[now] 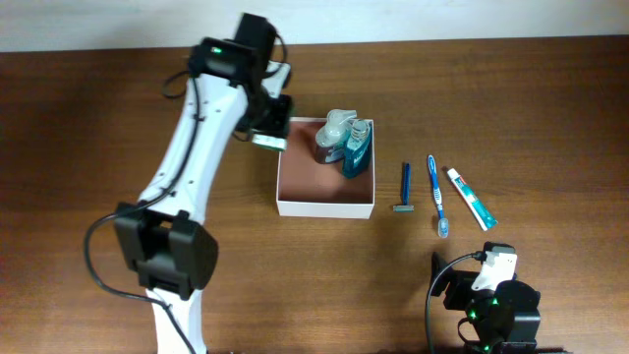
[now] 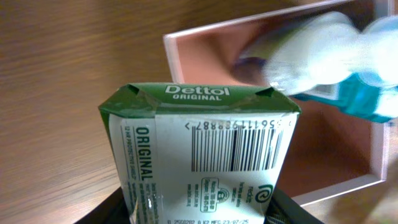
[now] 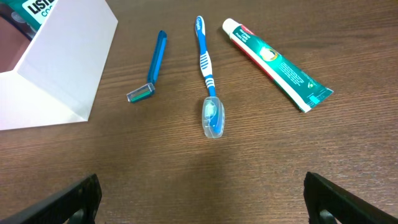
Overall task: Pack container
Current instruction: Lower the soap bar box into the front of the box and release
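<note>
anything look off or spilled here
Nothing stands out: the mouthwash bottle sits inside the container, the left tool holds the Dettol soap packet, and the razor, toothbrush and toothpaste lie in a neat row.

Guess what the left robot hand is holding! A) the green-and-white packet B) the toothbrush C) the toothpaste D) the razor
A: the left gripper clamps the green-and-white Dettol packet, while the toothbrush, razor and toothpaste lie on the table.

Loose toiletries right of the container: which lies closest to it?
The blue razor; the toothbrush and toothpaste tube lie farther right of the container.
</note>
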Robot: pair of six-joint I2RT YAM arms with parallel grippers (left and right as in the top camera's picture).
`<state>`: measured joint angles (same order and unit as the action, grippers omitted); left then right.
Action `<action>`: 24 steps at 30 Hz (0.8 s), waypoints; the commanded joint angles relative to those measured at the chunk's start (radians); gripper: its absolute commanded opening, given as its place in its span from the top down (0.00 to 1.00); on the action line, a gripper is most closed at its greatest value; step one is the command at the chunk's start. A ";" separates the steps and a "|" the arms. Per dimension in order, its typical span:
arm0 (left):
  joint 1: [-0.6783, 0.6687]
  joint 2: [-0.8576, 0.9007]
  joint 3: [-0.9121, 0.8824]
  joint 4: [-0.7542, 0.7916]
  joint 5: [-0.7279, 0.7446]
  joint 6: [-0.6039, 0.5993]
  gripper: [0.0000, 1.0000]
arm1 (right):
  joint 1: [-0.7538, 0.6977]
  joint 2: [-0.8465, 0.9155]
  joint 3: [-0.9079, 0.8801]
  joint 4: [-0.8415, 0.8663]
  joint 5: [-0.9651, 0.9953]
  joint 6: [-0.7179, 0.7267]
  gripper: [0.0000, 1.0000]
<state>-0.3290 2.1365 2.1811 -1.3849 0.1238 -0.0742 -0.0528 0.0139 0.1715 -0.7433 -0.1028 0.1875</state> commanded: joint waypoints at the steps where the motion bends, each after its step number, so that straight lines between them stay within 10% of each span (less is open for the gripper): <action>1: -0.039 0.055 -0.025 0.030 0.040 -0.067 0.70 | -0.006 -0.008 -0.007 -0.001 0.009 0.008 0.01; 7: -0.057 0.125 -0.048 0.086 0.034 -0.120 0.62 | -0.006 -0.008 -0.006 -0.001 0.009 0.008 0.01; 13: -0.053 0.135 -0.014 0.067 0.037 -0.119 0.00 | -0.006 -0.008 -0.007 -0.001 0.009 0.008 0.01; 24: 0.018 0.094 0.484 -0.303 -0.116 -0.089 0.01 | -0.006 -0.008 -0.006 -0.001 0.009 0.008 0.01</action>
<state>-0.3431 2.2757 2.5080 -1.6161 0.1223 -0.1860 -0.0528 0.0139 0.1715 -0.7433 -0.1028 0.1879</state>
